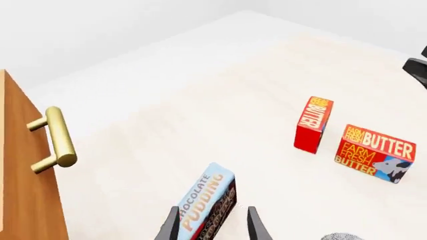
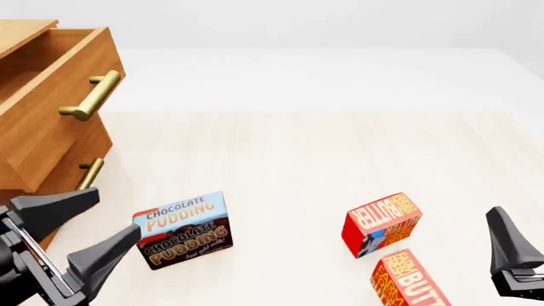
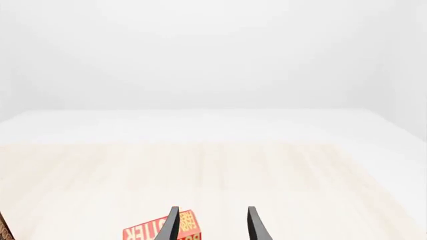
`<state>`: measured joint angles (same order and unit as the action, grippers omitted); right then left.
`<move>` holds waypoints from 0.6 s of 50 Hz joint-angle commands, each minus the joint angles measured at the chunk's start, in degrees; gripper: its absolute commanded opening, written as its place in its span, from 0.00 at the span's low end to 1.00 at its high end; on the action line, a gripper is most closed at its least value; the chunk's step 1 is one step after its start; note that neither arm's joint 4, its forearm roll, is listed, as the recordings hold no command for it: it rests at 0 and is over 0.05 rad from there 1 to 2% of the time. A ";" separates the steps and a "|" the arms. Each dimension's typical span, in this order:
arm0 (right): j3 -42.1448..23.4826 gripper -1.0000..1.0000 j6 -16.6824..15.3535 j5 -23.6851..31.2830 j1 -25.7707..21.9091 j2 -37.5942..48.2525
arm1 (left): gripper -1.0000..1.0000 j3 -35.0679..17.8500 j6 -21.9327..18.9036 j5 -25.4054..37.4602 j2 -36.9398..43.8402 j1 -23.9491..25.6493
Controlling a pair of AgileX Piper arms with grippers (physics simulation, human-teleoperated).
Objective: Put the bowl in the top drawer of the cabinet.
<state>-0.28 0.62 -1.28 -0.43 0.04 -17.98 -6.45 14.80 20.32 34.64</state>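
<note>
now top drawer [image 2: 47, 95] pulled out, left hand [image 2: 98, 226] open beside pudding box [image 2: 183, 229]

Cabinet [image 2: 34, 121]: orange-brown wood grain, satin. Handles [image 2: 90, 95]: polished brass-coloured metal. Table [image 2: 297, 153]: pale, matt wood grain. Pudding box [image 2: 183, 229] and butter boxes [image 2: 383, 223]: printed card, slightly glossy. Grippers [image 2: 72, 239]: matt dark plastic.

The left end effector [image 2: 72, 239] sits low at the front view's left edge, its two dark fingers spread wide and holding nothing; the right end effector [image 3: 210, 222] sits low at the right edge, fingers likewise parted and empty
</note>
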 commanded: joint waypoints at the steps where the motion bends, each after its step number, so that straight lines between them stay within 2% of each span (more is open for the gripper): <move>1: 0.00 1.00 0.05 -0.01 0.06 0.00 | 1.00 -3.37 -0.37 2.90 6.22 5.28; 8: 0.00 1.00 0.04 0.06 0.03 0.00 | 1.00 -5.51 -0.37 4.47 10.01 8.04; 15: 0.00 1.00 0.12 0.04 0.07 0.00 | 1.00 -5.97 1.43 4.46 16.81 14.96; 26: 0.02 1.00 0.16 0.32 -0.36 0.02 | 1.00 -8.95 0.70 6.44 21.59 16.27; 30: 0.01 1.00 0.11 0.21 -0.53 0.01 | 1.00 -9.64 1.93 7.10 23.89 18.52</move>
<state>-0.26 0.76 -1.09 -0.65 0.05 -25.47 -5.58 20.24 38.87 49.24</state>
